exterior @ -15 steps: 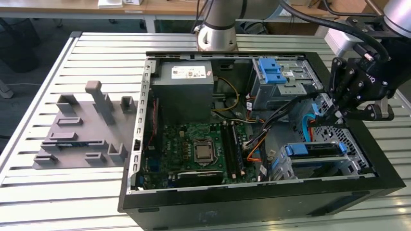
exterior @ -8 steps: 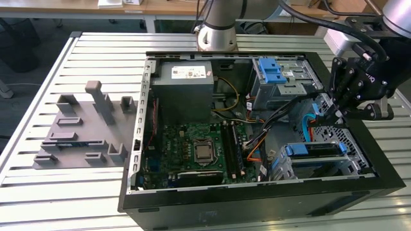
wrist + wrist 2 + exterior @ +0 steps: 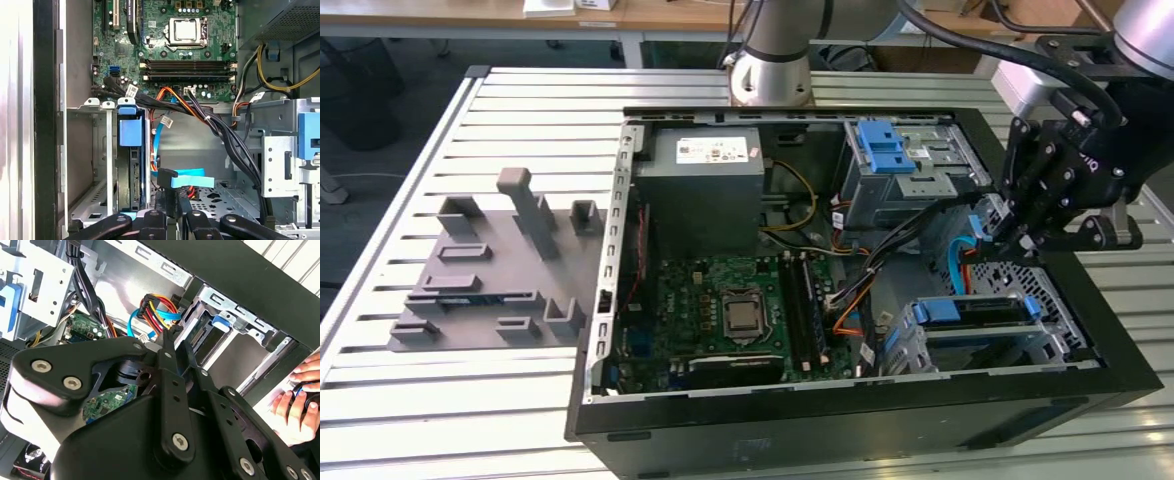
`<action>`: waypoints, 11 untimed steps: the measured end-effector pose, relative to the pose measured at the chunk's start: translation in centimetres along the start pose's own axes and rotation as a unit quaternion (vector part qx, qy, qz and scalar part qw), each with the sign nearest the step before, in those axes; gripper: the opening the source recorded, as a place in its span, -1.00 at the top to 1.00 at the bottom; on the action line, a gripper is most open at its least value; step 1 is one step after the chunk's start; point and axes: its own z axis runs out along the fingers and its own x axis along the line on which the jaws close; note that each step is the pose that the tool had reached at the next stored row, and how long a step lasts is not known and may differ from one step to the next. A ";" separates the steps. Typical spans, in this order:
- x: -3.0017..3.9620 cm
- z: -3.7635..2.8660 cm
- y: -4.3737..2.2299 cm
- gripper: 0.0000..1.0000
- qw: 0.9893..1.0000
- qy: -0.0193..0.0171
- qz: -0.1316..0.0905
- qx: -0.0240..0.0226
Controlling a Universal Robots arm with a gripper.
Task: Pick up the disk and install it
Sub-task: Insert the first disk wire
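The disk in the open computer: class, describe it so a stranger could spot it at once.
Find the open black computer case on the slatted metal table. In its corner at the exterior view's lower right stands a silver drive cage holding the flat disk. Blue plastic rails at its ends set it apart from the cage.

Computer case [image 3: 854,420]: matt black outer shell, bare grey sheet metal inside. Motherboard [image 3: 720,310]: green, glossy. Drive cage [image 3: 100,165]: dull perforated steel; disk [image 3: 970,312] rails blue plastic. Table [image 3: 400,390], lower left of exterior view: ribbed, light-coloured metal. Gripper [image 3: 172,347]: matt black links, bright screws.
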 end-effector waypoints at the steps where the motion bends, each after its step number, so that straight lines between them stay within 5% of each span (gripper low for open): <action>1: 0.00 0.00 0.01 0.52 1.000 0.000 0.000 0.000; 11: -0.47 0.23 0.04 0.52 1.000 0.006 0.000 0.001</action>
